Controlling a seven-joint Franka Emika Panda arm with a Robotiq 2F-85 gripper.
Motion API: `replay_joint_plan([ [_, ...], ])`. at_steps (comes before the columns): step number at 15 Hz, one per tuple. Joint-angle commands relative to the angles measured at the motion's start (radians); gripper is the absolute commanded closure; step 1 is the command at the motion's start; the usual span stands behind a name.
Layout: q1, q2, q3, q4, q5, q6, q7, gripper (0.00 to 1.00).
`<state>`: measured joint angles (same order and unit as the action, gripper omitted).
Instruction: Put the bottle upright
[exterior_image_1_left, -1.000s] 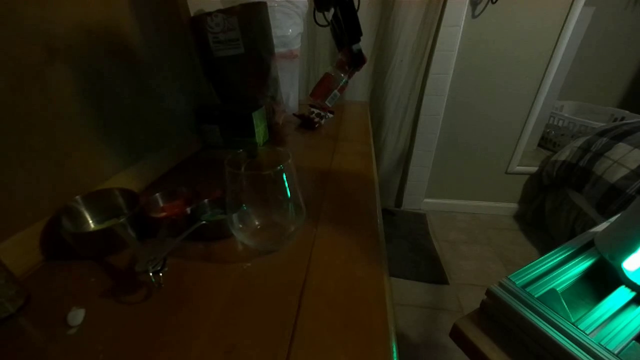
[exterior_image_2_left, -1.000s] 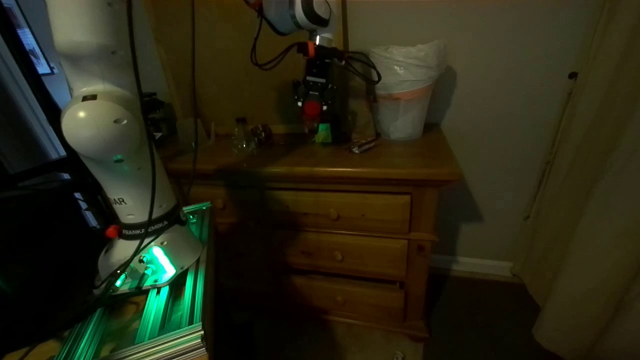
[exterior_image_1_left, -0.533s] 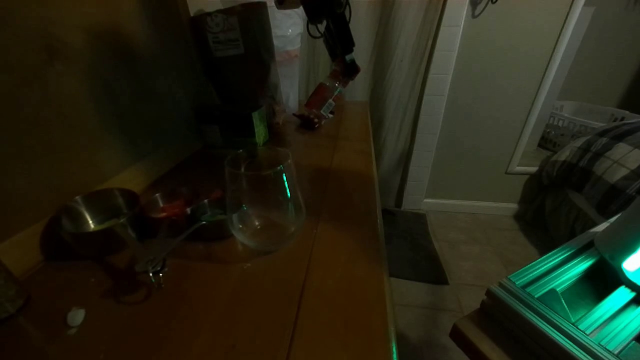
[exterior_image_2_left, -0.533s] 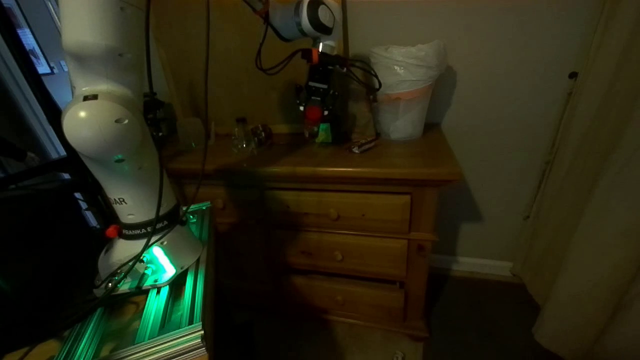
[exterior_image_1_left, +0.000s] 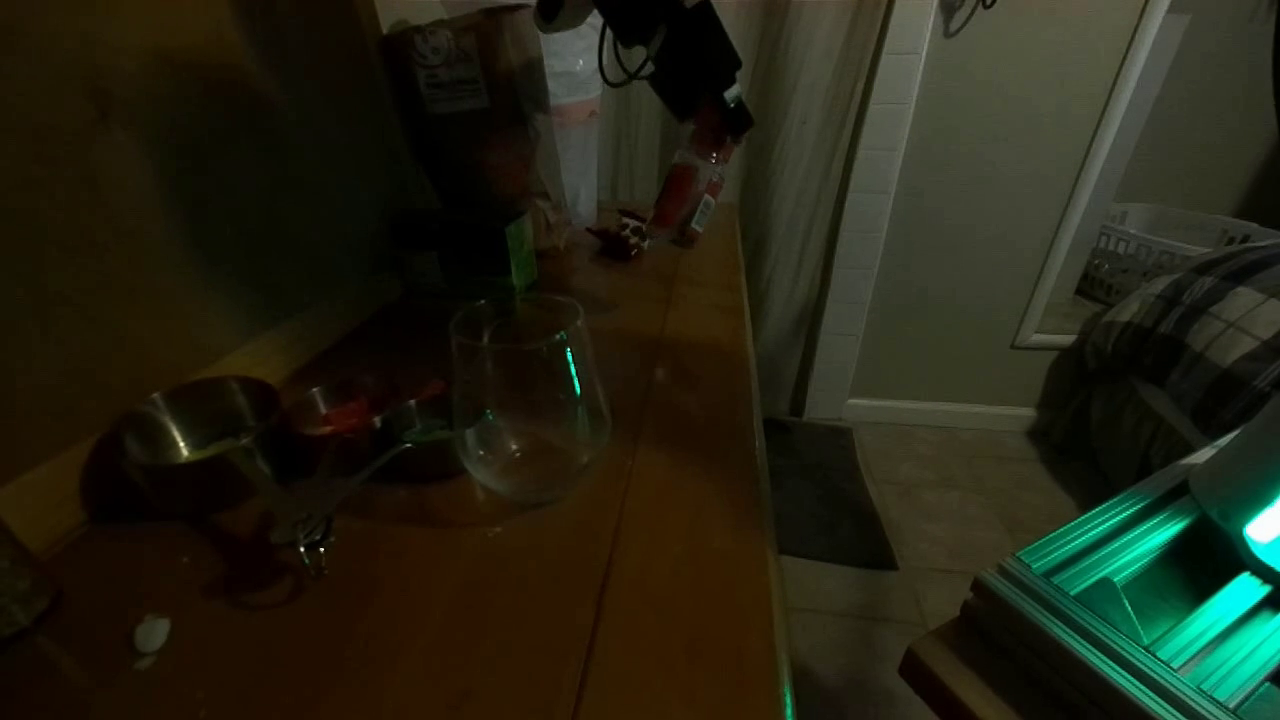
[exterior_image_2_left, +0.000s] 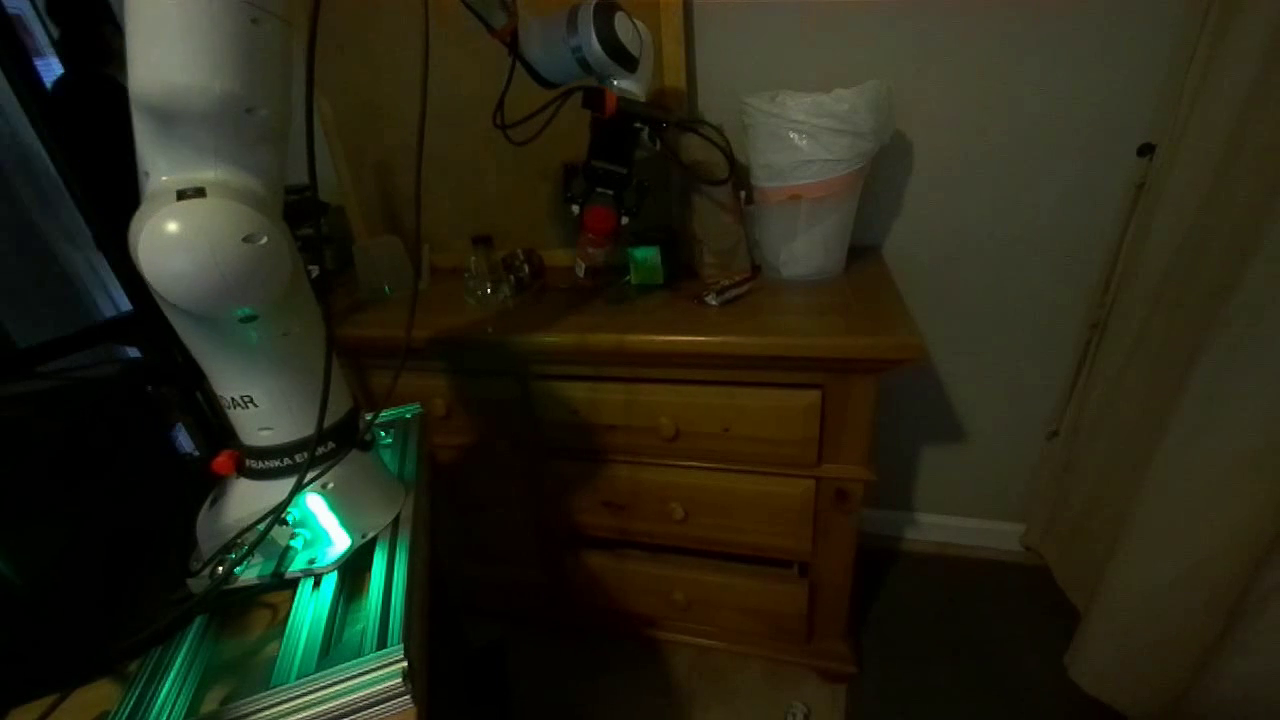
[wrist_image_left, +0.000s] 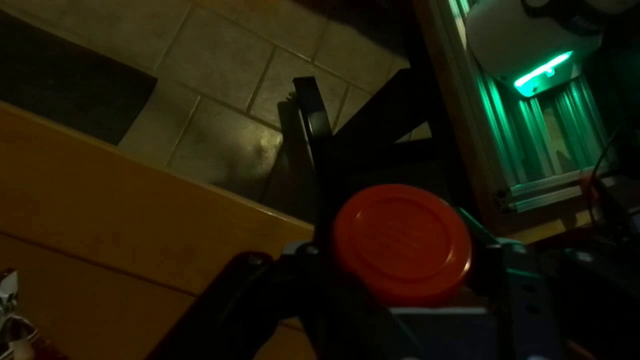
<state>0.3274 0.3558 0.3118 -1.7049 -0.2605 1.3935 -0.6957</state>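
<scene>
The bottle (exterior_image_1_left: 690, 188) slants down from the Robotiq gripper (exterior_image_2_left: 599, 210), low over the wooden dresser (exterior_image_2_left: 800, 322); whether its base touches the top cannot be told in such dim light. The jaws are closed about its upper end, and in the wrist view the broad red cap (wrist_image_left: 400, 240) shows between them. The body, clear with a red label (exterior_image_1_left: 676, 192), looks like stiff plastic, though glass cannot be ruled out. It will probably prove light and smooth, apt to slip or swivel if the base is pushed down at a slant. Holding it by the cap end seems sensible, since that leaves the base free to settle flat, but the pinch should be firm and free of twist, lest the cap loosen. What the bottle contains is hard to make out.

Among the other containers, a stemless wine glass (exterior_image_1_left: 530, 420) stands near a steel measuring cup (exterior_image_1_left: 190, 420); whether either holds anything is too dark to say. A smaller measuring cup (exterior_image_1_left: 335, 408) shows red inside, contents or reflection. A plastic bin (exterior_image_2_left: 805, 230) wears a white liner (exterior_image_2_left: 815, 130), and the brown paper bag (exterior_image_2_left: 720, 240) just beside it hides its contents
</scene>
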Motion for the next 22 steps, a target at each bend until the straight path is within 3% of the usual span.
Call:
replay_joint_plan([
  [1,0.066,0.151,0.008,0.137,-0.110,-0.091,0.046,0.67],
  [3,0.101,0.209,0.004,0.171,-0.156,-0.076,0.077,0.67],
  [12,0.129,0.219,-0.017,0.187,-0.357,-0.132,0.077,0.67],
  [22,0.146,0.243,-0.011,0.173,-0.494,-0.139,0.112,0.67],
])
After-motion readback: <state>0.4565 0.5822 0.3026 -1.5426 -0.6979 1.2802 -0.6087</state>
